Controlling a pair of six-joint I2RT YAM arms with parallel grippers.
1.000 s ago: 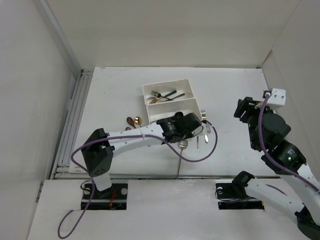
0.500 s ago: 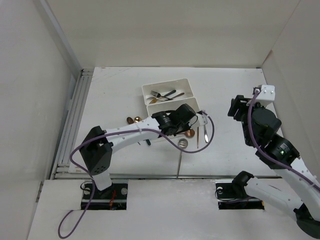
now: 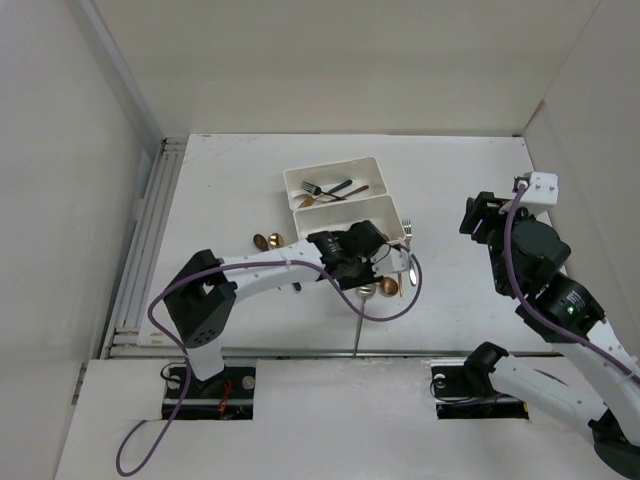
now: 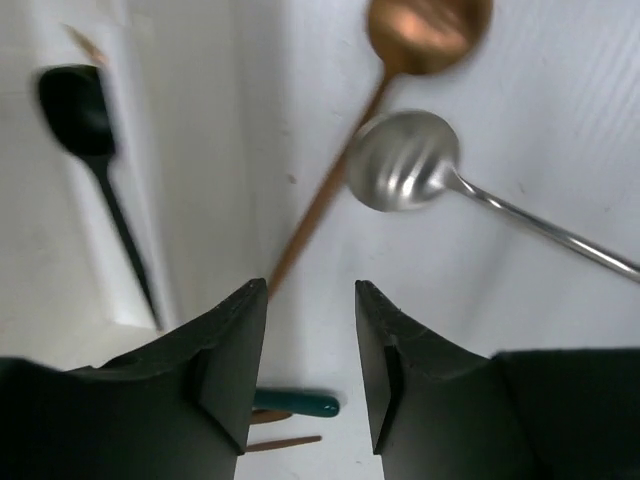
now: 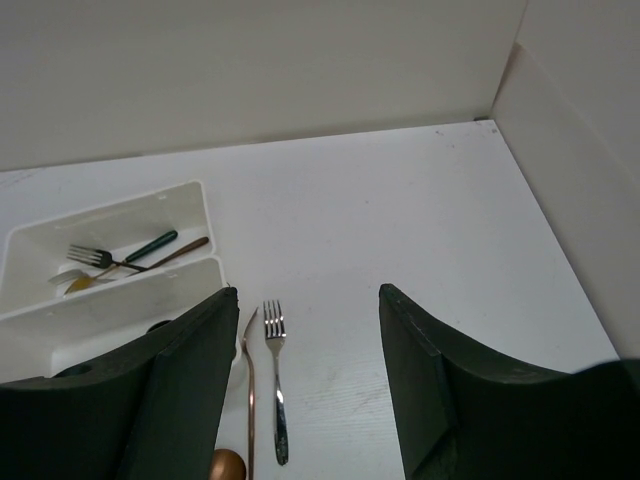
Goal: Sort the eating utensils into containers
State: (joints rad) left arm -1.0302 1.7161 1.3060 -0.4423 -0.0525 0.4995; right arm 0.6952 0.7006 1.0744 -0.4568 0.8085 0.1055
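Note:
Two white trays stand at the table's middle: the far tray (image 3: 372, 165) holds several forks (image 3: 322, 190), and the near tray (image 3: 392, 208) is partly covered by my left arm. My left gripper (image 3: 378, 266) is open and empty, low over the table beside the near tray (image 4: 195, 170). A copper spoon (image 4: 428, 25) lies ahead of its jaws, with the handle's end at the left fingertip. A silver spoon (image 4: 403, 172) lies beside it. A black spoon (image 4: 75, 100) lies in the near tray. My right gripper (image 3: 480, 215) is open, empty and raised, to the right of a silver fork (image 5: 275, 390) and a copper utensil (image 5: 248, 385).
Two more spoons (image 3: 267, 241) lie on the table left of the near tray. A dark green handle (image 4: 300, 405) and a thin copper one lie under my left gripper. White walls close the table at the back and right. A purple cable (image 3: 405, 295) loops near the spoons.
My left gripper swung near the tray. A copper spoon has appeared beside the silver spoon and slid toward the near edge. My right arm shifted slightly.

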